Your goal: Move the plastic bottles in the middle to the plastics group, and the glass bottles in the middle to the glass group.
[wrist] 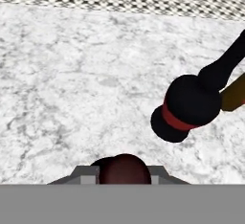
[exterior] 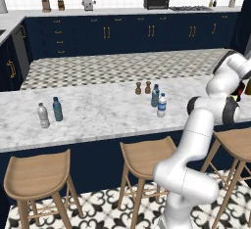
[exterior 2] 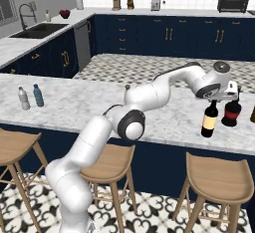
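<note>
Wine bottle (exterior 2: 209, 119), reddish top right under the hand camera, is hanging in the jaws just beside the red-labelled bottle (exterior 2: 231, 112); it should be lowering straight, staying upright, onto the counter (exterior 2: 169, 117).

On the marble worktop (exterior: 98, 113) I see two water bottles, the clear bottle (exterior: 162, 105) in front of the teal bottle (exterior: 155, 96), with two brown shakers (exterior: 142, 88) just behind. Far to my left stand a greyish bottle (exterior: 43, 115) and another teal one (exterior: 58, 109). My arm (exterior: 206, 120) bends off right.
</note>
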You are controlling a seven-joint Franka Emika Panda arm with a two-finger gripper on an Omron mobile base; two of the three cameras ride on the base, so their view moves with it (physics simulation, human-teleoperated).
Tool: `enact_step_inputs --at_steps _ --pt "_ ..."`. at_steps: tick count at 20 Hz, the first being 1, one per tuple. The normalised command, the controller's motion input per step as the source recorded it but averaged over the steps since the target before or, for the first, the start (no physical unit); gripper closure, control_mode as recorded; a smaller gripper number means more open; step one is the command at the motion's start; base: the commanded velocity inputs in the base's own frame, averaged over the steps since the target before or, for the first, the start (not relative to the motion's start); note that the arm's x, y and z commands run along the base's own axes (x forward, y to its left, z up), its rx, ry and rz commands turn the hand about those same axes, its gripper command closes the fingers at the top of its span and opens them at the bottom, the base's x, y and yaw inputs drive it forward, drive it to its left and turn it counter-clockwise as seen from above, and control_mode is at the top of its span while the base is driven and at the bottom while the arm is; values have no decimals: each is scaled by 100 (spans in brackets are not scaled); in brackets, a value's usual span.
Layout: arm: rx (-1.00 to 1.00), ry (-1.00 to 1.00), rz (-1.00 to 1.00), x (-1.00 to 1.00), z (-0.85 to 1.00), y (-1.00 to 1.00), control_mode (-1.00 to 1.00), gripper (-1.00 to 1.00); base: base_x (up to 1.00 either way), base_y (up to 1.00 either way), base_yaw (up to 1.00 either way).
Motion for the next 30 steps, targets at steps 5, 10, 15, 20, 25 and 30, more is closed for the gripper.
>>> enact_step_inputs --at_steps 5,10,15,20,25,30 --pt "-1 0 0 -2 -24 0 -100 -100 0 0 0" --pt "0 0 0 -7 0 8 -100 -100 0 0 0" --pt "0 0 0 -7 16 12 -100 -100 0 0 0" --pt "-8 -8 0 -21 30 39 -100 -100 0 0 0" --pt "-18 -11 0 -27 26 52 -100 -100 0 0 0" --pt "-23 -6 0 -52 1 89 -100 -100 0 0 0"
